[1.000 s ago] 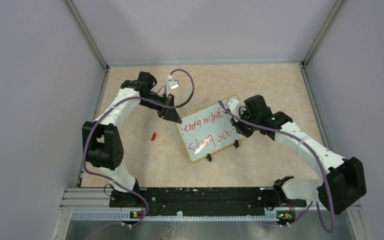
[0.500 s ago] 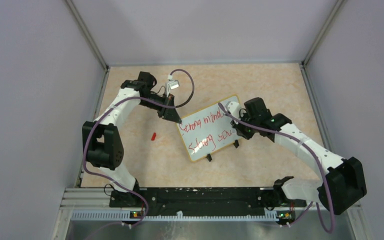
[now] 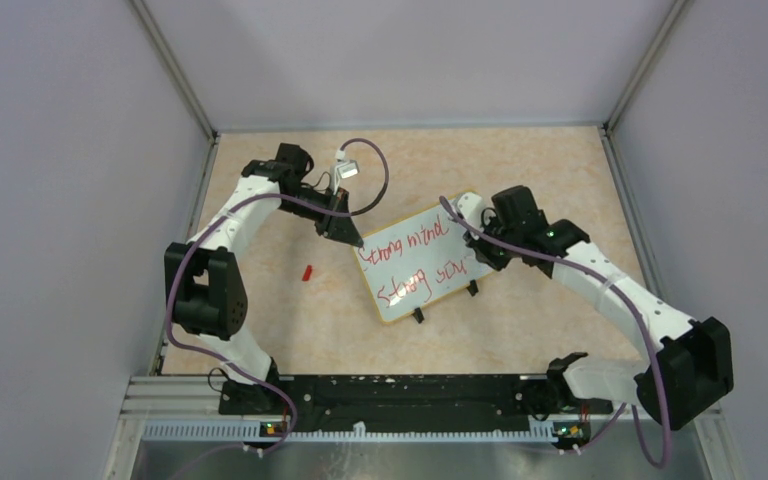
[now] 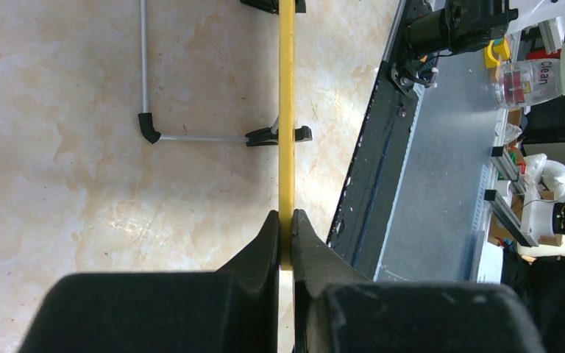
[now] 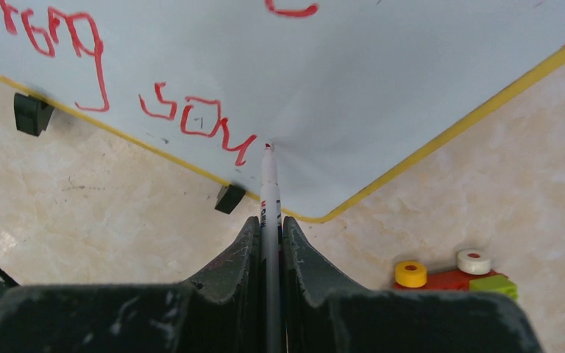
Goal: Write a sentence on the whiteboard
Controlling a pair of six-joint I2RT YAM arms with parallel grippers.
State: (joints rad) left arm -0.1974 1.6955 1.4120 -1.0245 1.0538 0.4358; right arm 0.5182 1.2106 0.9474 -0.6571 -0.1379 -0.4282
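We see the whiteboard (image 3: 418, 262) in the middle of the table (image 3: 540, 170), turned at an angle, with its two black feet (image 3: 419, 315) on its near long edge. The sentence (image 3: 410, 262) runs across it in red on two lines: "Strong mind" above, "Strong sou" below.

Our left gripper (image 4: 285, 220) is at the whiteboard's far left corner, fingers clenched on the yellow rim, which passes edge-on between them. From one foot a thin wire leg (image 4: 199, 137) runs out over the table.

Our right gripper (image 5: 268, 228) hangs over the whiteboard's right end, fingers clamped on a marker (image 5: 268, 191). The marker's tip hovers over the white surface just after the "u" of the lower line, close to the whiteboard's near right corner.

A small red cap (image 3: 307, 272) lies on the table left of the whiteboard, well apart from it. Off the whiteboard's right corner we see some coloured blocks (image 5: 456, 273), red and green with a yellow and a white ring on top.
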